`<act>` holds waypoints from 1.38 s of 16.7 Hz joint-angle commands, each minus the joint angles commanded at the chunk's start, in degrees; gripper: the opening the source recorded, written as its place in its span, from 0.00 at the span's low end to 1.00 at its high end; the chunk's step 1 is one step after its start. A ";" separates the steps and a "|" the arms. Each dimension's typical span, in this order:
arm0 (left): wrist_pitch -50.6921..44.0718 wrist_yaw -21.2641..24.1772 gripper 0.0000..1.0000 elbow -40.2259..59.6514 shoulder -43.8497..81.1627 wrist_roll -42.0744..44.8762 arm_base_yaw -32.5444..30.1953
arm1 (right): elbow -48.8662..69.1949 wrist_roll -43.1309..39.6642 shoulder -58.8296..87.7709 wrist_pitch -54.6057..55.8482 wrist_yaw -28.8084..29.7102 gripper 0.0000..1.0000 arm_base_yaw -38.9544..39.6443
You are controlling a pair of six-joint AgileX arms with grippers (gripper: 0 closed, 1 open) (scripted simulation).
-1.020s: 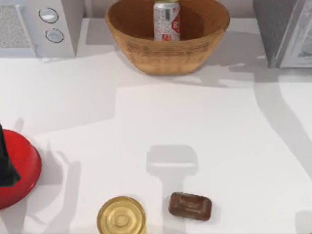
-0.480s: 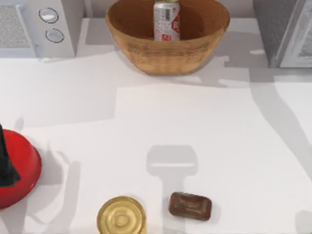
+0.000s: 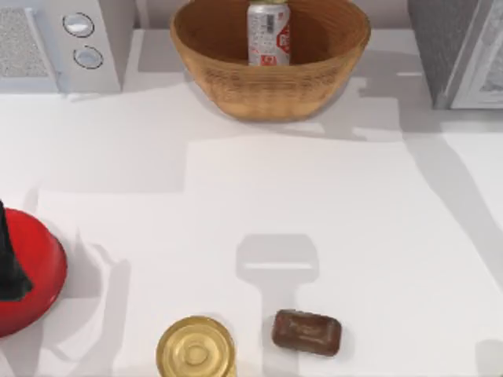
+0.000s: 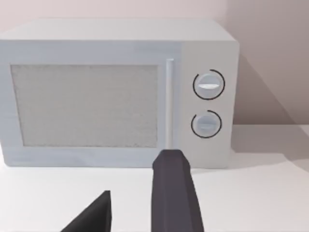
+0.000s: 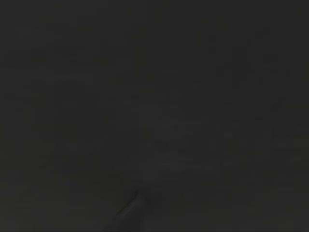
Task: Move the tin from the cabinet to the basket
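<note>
A can stands upright inside the basket (image 3: pixel 236 82), on its floor toward the far wall, label facing the overhead camera. Nothing grips it. It was already there, so the transfer is not done and the step in hand is the right arm's work at the cabinet.

Left gripper (image 4: pixel 137 212): the wrist view has two dark fingers (image 4: pixel 174 193) spread apart with nothing between them, so it is released and idle. Ahead of those fingers, well apart, sits the white appliance (image 4: pixel 96 101) with its two knobs (image 4: pixel 208 85). That places the can and basket off to the gripper's side, beyond the appliance's knob end.

Right gripper: its wrist view is dark. Whether it is released or clenched, I cannot tell.

Doing the step well:
- leave the cabinet first, then come in from above, so no finger clips the basket rim or the can top;
- the can is tall and slim, so a light sideways brush could tip it against the wicker wall;
- keep the right arm off the walls of the cabinet (image 3: pixel 460 51), which stands just beside the basket on the table's right.

Surface: plain white table (image 3: pixel 330 204), flat and matte, crossed by soft grey shadows. At the near edge lie a gold round tin (image 3: pixel 195 348) and, just beside it, a brown block (image 3: pixel 306 332). A red bowl-shaped object (image 3: pixel 35 275) with something black (image 3: pixel 9 259) standing in it sits at the left edge.

Room: pale pinkish wall (image 4: pixel 270 48) behind the appliance.
</note>
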 joint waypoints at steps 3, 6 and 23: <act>0.00 0.00 1.00 0.00 0.00 0.00 0.00 | -1.67 0.00 -1.53 0.47 -0.34 1.00 -0.38; 0.00 0.00 1.00 0.00 0.00 0.00 0.00 | -8.37 0.00 -6.81 2.06 -1.78 1.00 -1.73; 0.00 0.00 1.00 0.00 0.00 0.00 0.00 | -94.99 -0.09 -71.49 20.05 -19.48 1.00 -16.83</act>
